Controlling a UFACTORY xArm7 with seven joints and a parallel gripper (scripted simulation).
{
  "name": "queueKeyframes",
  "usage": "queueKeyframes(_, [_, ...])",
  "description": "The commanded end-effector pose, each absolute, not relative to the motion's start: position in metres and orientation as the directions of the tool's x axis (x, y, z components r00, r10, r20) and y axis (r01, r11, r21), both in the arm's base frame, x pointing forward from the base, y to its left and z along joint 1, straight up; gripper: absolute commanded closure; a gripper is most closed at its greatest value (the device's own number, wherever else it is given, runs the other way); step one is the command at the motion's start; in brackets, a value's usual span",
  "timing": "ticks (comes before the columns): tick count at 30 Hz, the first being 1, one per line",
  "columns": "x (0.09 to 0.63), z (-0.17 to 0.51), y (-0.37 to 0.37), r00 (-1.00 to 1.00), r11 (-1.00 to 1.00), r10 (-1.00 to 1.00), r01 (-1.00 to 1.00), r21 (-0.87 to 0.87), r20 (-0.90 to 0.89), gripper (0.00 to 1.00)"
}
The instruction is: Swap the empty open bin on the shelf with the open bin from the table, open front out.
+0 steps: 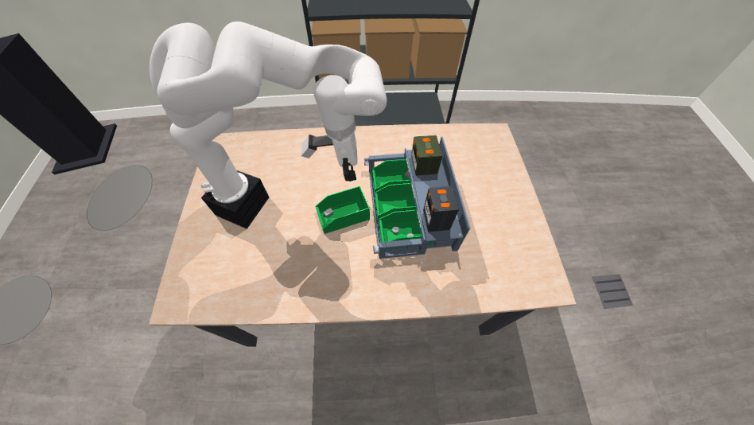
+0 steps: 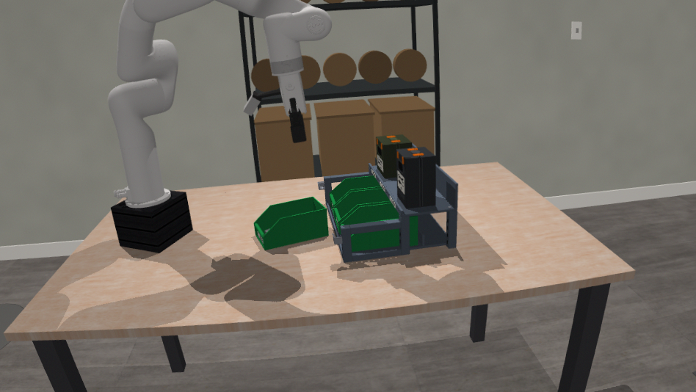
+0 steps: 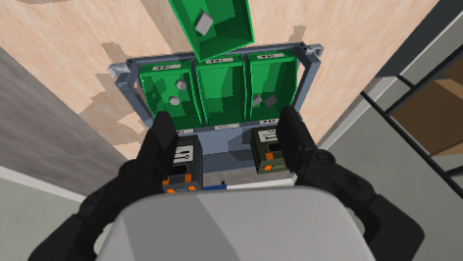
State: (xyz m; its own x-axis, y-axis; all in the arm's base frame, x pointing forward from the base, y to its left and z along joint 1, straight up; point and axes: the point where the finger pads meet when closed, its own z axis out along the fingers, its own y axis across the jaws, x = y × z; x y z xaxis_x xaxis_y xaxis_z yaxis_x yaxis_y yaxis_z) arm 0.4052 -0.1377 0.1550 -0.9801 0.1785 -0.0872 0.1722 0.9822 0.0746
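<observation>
The empty green bin [image 1: 395,196] [image 3: 222,90] sits in the middle place of the grey shelf [image 1: 401,249] [image 2: 374,226] [image 3: 133,100], open front toward the arm's base. The other open green bin [image 1: 352,217] [image 2: 296,230] [image 3: 228,31] stands on the table before the shelf, turned at an angle, its rear end close to the shelf's front. A grey part [image 1: 328,212] [image 3: 204,24] lies in it. My gripper [image 1: 348,176] [image 2: 298,139] [image 3: 227,121] is open and empty, high above the table, beyond the table bin and near the shelf's far front corner in the top view.
Green bins with grey parts fill the shelf's near place [image 1: 386,236] [image 3: 159,105] and far place [image 1: 389,171] [image 3: 272,78]. A black case [image 1: 441,211] [image 2: 416,180] [image 3: 188,169] and an olive case [image 1: 426,158] [image 2: 387,158] [image 3: 267,163] stand on the raised rear board.
</observation>
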Motion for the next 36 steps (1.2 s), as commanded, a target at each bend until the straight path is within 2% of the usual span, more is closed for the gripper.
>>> queueKeyframes(1, [0.405,0.152,-0.138,-0.982,0.984,0.172,0.167,0.063,-0.075,0.0])
queueKeyframes(36, [0.399,0.139,-0.14,-0.988,0.988,0.152,0.152,0.019,-0.019,0.0])
